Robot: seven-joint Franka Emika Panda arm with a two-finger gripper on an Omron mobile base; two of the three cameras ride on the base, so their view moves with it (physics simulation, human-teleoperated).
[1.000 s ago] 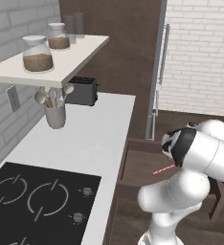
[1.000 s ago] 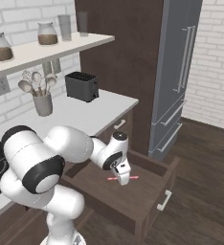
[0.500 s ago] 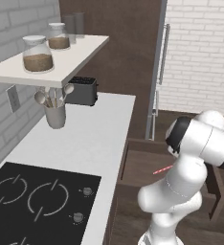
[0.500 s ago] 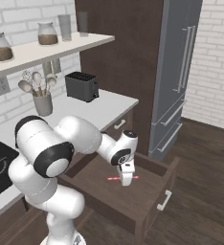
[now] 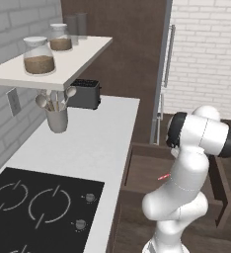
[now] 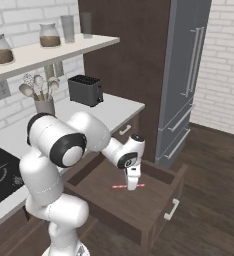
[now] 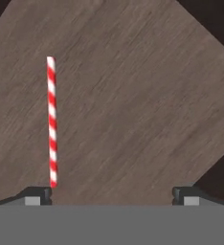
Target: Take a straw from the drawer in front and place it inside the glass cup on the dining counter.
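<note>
Straw (image 7: 51, 122) is lying flat on the brown floor of the open drawer (image 6: 159, 212), red and white stripes, and I'm looking straight down at it. Gripper (image 6: 132, 186) is hanging just above it with jaws spread wide, holding nothing; one fingertip (image 7: 37, 195) is sitting right by the straw's near end. White worktop (image 5: 95, 143) with a toaster (image 5: 84, 93) is running along the brick wall, fridge (image 6: 184, 75) beyond.
</note>
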